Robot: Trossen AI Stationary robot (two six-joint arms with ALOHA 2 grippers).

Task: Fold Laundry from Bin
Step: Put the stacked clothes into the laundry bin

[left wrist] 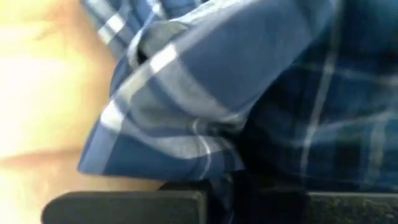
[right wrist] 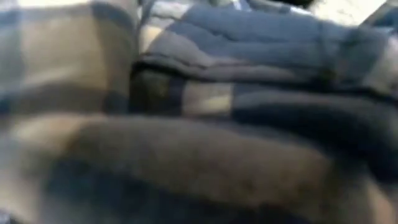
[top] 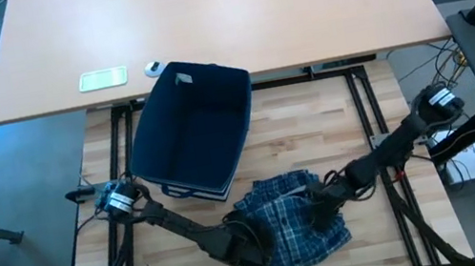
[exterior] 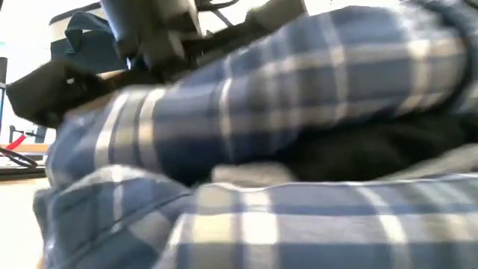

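Table point(top: 336, 145): wooden work surface carrying all task items; a larger pale desk adjoins it on the far side of the bin.
Bin point(top: 191, 131): navy fabric basket, upright on the table, mouth up; no garment shows inside it from the high view. It serves as landmark below.
Plaid garment point(top: 293, 220): blue-and-white checked cloth, crumpled in a heap just in front of the bin, toward the arm bases. Which piece of the laundry it is cannot be told. No other laundry is distinguishable.
Left gripper point(top: 249, 247): at the garment's edge on the left arm's side. Fingers closed tight; the left wrist view shows a fold of cloth point(left wrist: 186, 106) bunched at them, so a pinch on the plaid garment is judged.
Right gripper point(top: 321, 201): at the garment's opposite side, in front of the bin. Fingers are buried in cloth; whether they are closed cannot be told.
Step in hand: judged as securing two grips before spreading the heap flat.
Technique: confirm both pinches hold a single layer; lift only enough to clear the table; draw the grippers apart evenly, away from the bin, so the cloth opens without snagging or slipping.
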